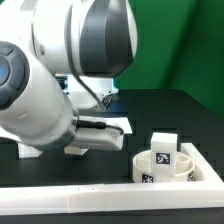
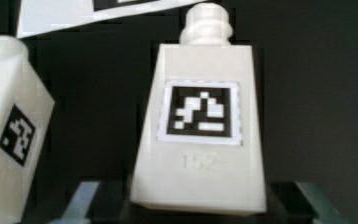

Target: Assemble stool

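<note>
We're pinching 1 stool leg by its flat end with the gripper, fingers squeezing both sides, down at the table beside a 2nd leg, probably keeping the peg free for the seat.

The arm is glossy white and rounded, with a dark grey joint cap, blue disc, thin black cable and dark gripper fingers.

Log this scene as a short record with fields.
gripper: shut on the held leg
held leg: white block, tag facing the wrist camera, peg at the end away from the fingers
second leg: beside it, apart
seat: round disc on the black table
third leg: at the seat in the exterior view
marker board: flat on the table
</note>
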